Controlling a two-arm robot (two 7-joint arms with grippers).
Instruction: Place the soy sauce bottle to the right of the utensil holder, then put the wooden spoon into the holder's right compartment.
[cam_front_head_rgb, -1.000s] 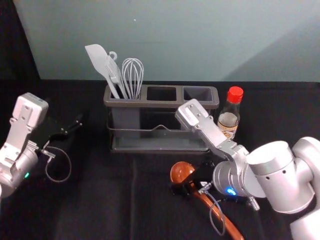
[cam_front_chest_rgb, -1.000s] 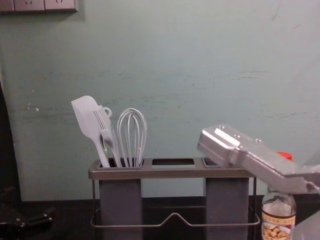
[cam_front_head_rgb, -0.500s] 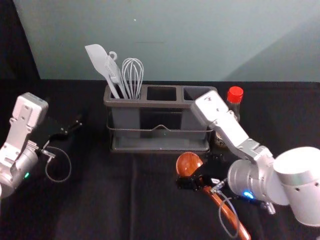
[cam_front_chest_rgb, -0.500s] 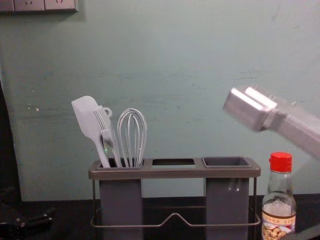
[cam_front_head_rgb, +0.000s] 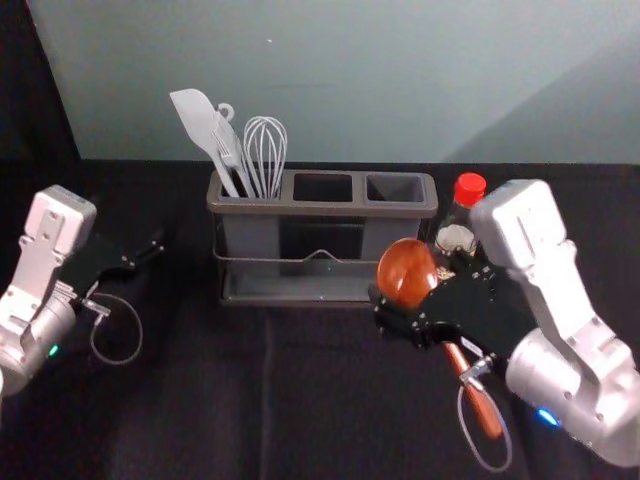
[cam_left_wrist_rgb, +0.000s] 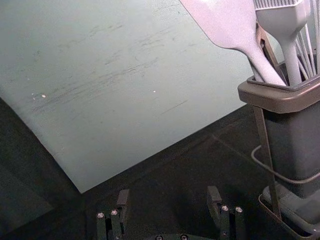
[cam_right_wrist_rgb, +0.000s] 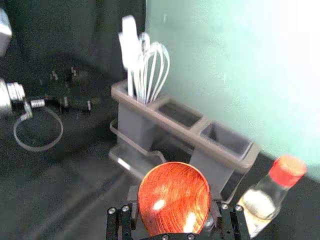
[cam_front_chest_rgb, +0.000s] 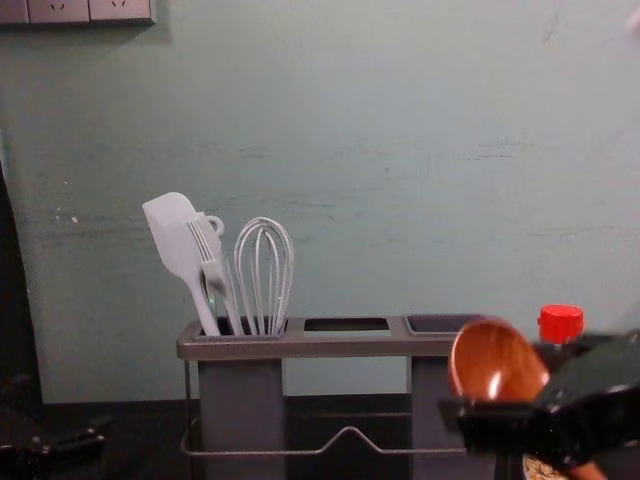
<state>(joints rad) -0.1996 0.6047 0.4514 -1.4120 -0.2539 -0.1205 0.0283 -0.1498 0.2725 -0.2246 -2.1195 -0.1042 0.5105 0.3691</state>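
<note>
My right gripper (cam_front_head_rgb: 433, 290) is shut on the wooden spoon (cam_front_head_rgb: 407, 272) just below its bowl, with the handle slanting down toward the front right. The spoon hangs before the right part of the utensil holder (cam_front_head_rgb: 290, 208). In the right wrist view, the bowl (cam_right_wrist_rgb: 174, 196) rises between the fingertips of my right gripper (cam_right_wrist_rgb: 174, 206). The soy sauce bottle (cam_right_wrist_rgb: 265, 198) stands upright just right of the holder, its red cap (cam_front_head_rgb: 470, 188) visible behind the right gripper. My left gripper (cam_front_head_rgb: 150, 252) is parked at the left, open in its wrist view (cam_left_wrist_rgb: 168, 196).
A white spatula (cam_front_chest_rgb: 177, 235), a fork-like utensil and a whisk (cam_front_chest_rgb: 264, 272) stand in the holder's left compartment. The middle and right (cam_front_head_rgb: 395, 187) compartments hold nothing visible. A wall rises behind the table, and the holder's wire rail (cam_front_chest_rgb: 350, 430) runs across its front.
The right gripper has lifted the spoon from the front of the table toward the holder, and the bowl has come into the chest view. The left arm, holder and bottle have stayed put.
</note>
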